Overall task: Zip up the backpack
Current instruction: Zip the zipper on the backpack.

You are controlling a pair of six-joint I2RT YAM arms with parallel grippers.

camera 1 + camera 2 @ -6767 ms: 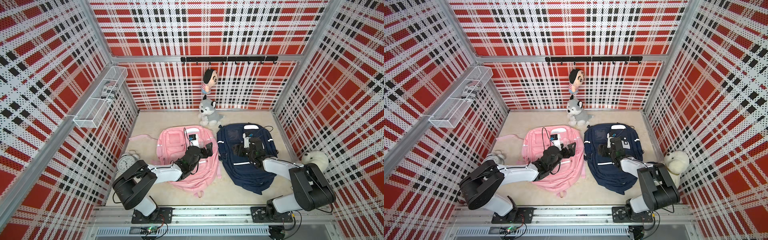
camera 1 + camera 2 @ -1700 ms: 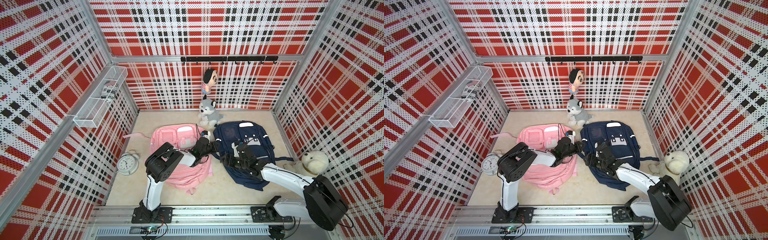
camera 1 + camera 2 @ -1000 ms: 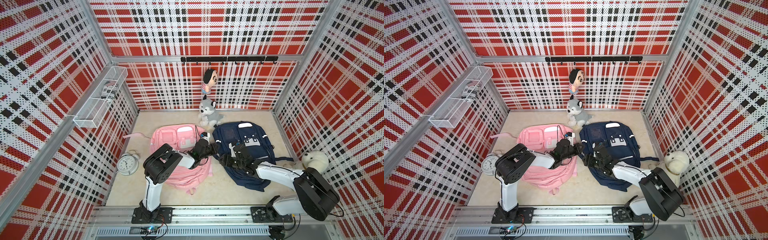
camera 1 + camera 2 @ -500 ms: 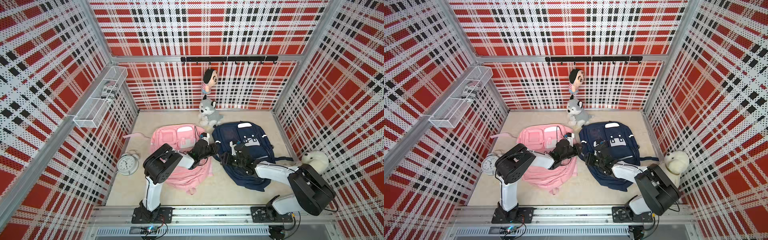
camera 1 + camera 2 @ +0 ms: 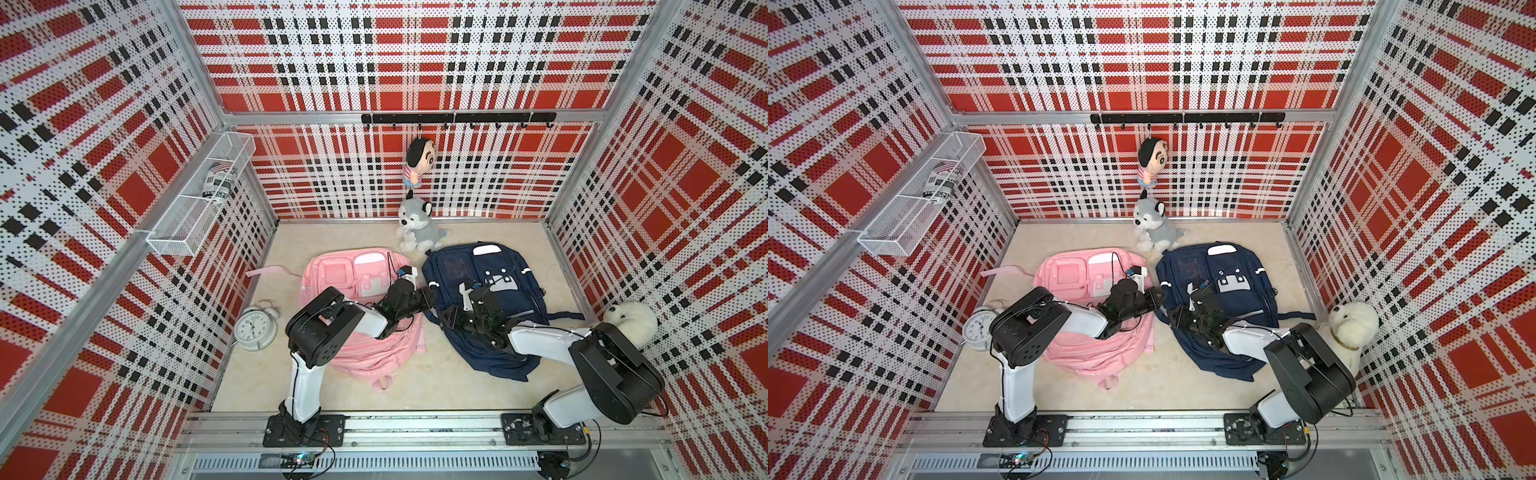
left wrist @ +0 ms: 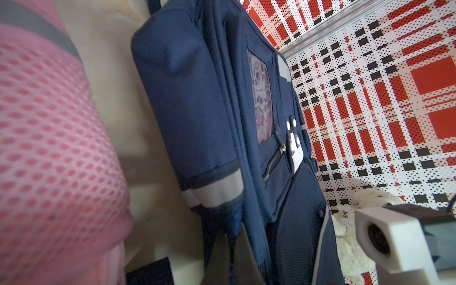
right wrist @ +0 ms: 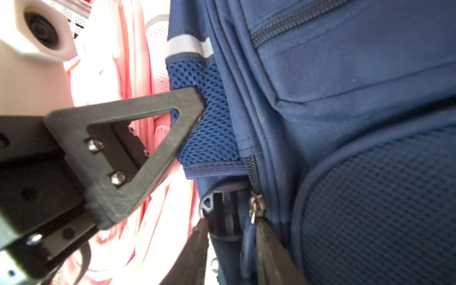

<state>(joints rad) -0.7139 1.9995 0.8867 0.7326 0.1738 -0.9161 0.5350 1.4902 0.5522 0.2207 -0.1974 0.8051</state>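
Note:
The navy backpack (image 5: 494, 291) (image 5: 1225, 286) lies face up right of centre in both top views. My left gripper (image 5: 428, 296) (image 6: 229, 246) is shut on the fabric at its side, by the mesh pocket (image 7: 209, 128). My right gripper (image 5: 449, 319) (image 7: 230, 229) sits just in front of it on the same edge. Its jaws stand narrowly apart. Between them are a black buckle (image 7: 222, 209) and the blue tab (image 7: 248, 237) that hangs from the metal zipper pull (image 7: 255, 204). One finger touches that tab.
A pink backpack (image 5: 353, 286) lies right beside the navy one, under my left arm. A husky plush (image 5: 415, 226) sits behind them, a white plush (image 5: 631, 320) at the right wall, an alarm clock (image 5: 254, 328) at the left. A doll (image 5: 417, 162) hangs on the back wall.
My right jaws have narrowed round the zipper tab over the last second. Earlier the left arm swung over from the pink backpack to the navy one and has held still since.

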